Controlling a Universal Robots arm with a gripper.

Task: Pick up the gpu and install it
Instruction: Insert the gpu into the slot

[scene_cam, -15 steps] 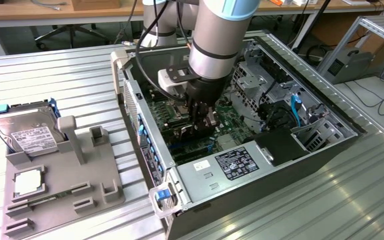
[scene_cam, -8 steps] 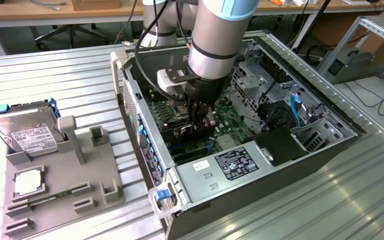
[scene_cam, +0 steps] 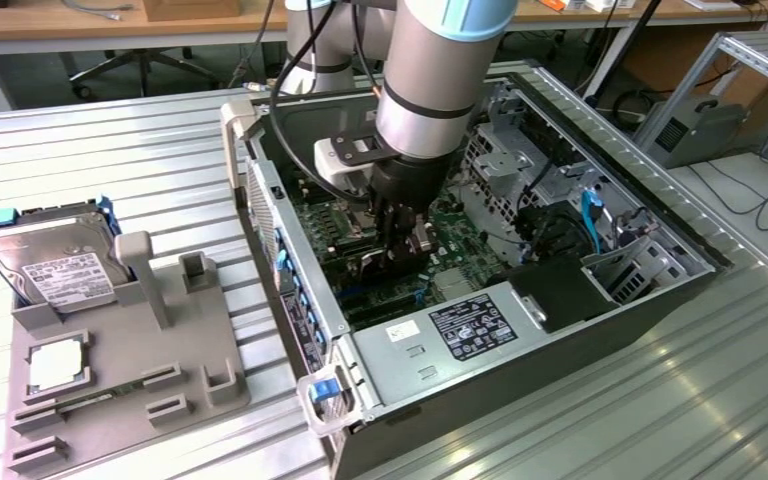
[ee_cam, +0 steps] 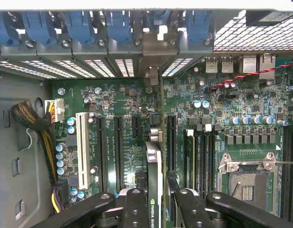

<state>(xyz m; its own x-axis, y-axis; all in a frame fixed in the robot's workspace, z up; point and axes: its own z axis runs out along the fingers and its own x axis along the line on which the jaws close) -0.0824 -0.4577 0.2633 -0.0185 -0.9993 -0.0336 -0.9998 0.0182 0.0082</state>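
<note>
- I see one gripper (ee_cam: pixel 155 209) inside the open computer case (scene_cam: pixel 651 285), its jaws narrow and clamped on the gpu (ee_cam: pixel 154 175).
- One gpu: thin, flat, black card, held edge-on above the green motherboard (ee_cam: pixel 122 102) slots.
- One silver hard drive (scene_cam: pixel 53 262) stands on the grey plastic holder (scene_cam: pixel 157 375).
- One ribbed metal worktop (scene_cam: pixel 131 160).

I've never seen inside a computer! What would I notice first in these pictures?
First you'd spot the big silver robot arm reaching down into the open computer case. Its gripper pinches the gpu, a thin card standing on edge over the green motherboard. At the exterior view's left, a hard drive leans in a grey holder.
</note>
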